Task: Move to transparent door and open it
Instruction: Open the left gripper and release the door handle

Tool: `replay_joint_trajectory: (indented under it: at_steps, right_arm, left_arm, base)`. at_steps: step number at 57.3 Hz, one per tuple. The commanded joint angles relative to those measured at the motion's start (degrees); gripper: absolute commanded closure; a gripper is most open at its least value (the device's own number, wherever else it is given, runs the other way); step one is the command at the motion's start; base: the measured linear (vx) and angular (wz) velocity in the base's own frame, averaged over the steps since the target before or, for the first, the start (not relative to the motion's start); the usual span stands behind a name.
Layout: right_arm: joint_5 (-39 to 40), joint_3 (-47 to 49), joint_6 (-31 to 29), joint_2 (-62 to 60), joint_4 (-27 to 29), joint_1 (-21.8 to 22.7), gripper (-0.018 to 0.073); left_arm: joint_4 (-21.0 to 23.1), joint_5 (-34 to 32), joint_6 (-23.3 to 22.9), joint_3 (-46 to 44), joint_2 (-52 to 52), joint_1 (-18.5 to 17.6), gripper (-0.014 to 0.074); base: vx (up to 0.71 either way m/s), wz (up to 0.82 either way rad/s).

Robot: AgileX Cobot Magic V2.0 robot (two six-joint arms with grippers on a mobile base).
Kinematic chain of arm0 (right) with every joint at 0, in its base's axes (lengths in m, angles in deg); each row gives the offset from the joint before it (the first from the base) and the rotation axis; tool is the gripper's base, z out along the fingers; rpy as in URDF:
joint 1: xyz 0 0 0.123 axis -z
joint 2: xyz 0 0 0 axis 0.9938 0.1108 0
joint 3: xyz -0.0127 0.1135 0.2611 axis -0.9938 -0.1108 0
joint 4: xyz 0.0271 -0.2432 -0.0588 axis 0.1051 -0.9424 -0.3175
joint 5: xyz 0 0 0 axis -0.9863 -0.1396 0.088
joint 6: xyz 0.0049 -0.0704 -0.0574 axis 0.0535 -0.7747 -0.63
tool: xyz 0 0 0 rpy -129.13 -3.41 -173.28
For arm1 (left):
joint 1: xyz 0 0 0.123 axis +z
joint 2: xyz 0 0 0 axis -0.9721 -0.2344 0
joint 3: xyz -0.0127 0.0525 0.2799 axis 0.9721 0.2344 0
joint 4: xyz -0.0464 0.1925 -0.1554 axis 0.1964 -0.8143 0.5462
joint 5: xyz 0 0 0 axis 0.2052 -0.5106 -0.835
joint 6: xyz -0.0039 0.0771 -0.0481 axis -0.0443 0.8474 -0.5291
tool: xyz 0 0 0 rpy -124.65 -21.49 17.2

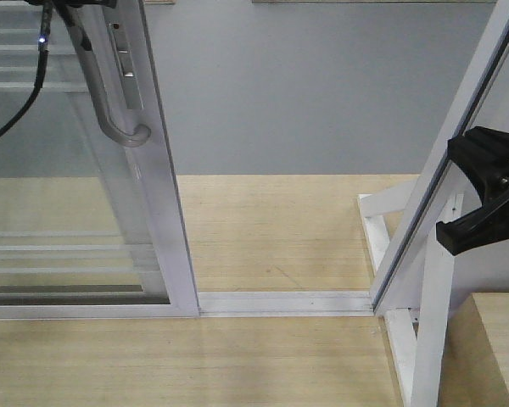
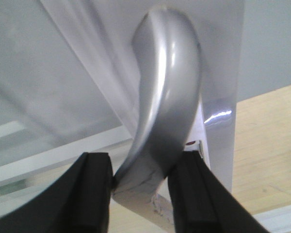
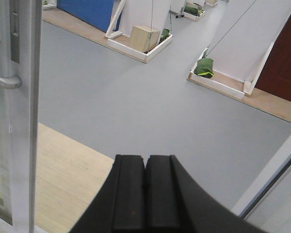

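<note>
Two door panels are seen in the front-facing view: the transparent door at the left, its white frame standing on the floor track, and the tilted white jamb post at the right. A wide gap of wooden threshold and grey floor is seen between them, so the door is judged largely open already. The curved grey handle is mounted near the door's right-hand stile, beside the lock plate. A black cable is draped across the glass. The right gripper is held near the jamb post, apart from the door.

From the left wrist view, the handle is seen clamped between the black pads of the left gripper; the jaws are nearly closed, with only the bar's thickness between them. The grip is taken well above the bar's lower curved end, and slipping down towards that curve is judged the main risk if the pull is angled downward instead of along the track.

From the right wrist view, the right gripper is seen with its pads pressed together and nothing held. The door frame is seen at the left edge, and distant cardboard boxes and green bags lie across the grey floor. A pull skewed off the track could bind the sliding panel.
</note>
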Motion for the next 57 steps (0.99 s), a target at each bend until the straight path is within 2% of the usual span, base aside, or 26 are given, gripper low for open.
replay_joint_trajectory:
  at_steps: [1,7,14,18,27,37,45,57]
  right_arm:
    - [5.3,1.7,0.0,-0.5,-0.1,0.4,0.0564]
    - [5.3,1.7,0.0,-0.5,-0.1,0.4,0.0564]
    - [5.3,1.7,0.0,-0.5,-0.1,0.4,0.0564]
    - [5.3,1.7,0.5,-0.5,-0.1,0.4,0.0564]
    - [5.3,1.7,1.1,-0.5,0.1,0.4,0.0564]
    - [4.0,2.0,4.1,-1.0,0.0,0.4,0.0564]
    - [2.9,2.0,5.0,-3.8,0.0,0.4,0.0564]
    - [-3.6,1.9,5.0,-10.3,-0.2,0.4,0.0564]
  left_arm:
    - [-1.9,-11.2,-3.0,-4.3,8.3,-0.2,0.0596]
    - [-2.0,-6.6,-1.3,-3.4,10.5,-0.2,0.0596]
    - [-2.0,-6.2,-0.4,2.6,15.6,-0.2,0.0596]
    - [-2.0,-7.4,-0.5,7.6,19.6,-0.3,0.0596]
    - [1.5,-9.8,-0.5,20.5,31.0,-0.3,0.0596]
    - [2.8,-12.0,0.3,34.5,42.5,-0.3,0.0596]
    - [5.5,-14.0,0.3,45.8,51.3,-0.3,0.0596]
    - [8.5,-18.8,-2.5,62.8,63.5,-0.3,0.0596]
  base:
    - [0.00,0.00]
    - [0.00,0.00]
    - [0.00,0.00]
    - [0.00,0.00]
    - [0.00,0.00]
    - [0.00,0.00]
    - [0.00,0.00]
    - [0.00,0.00]
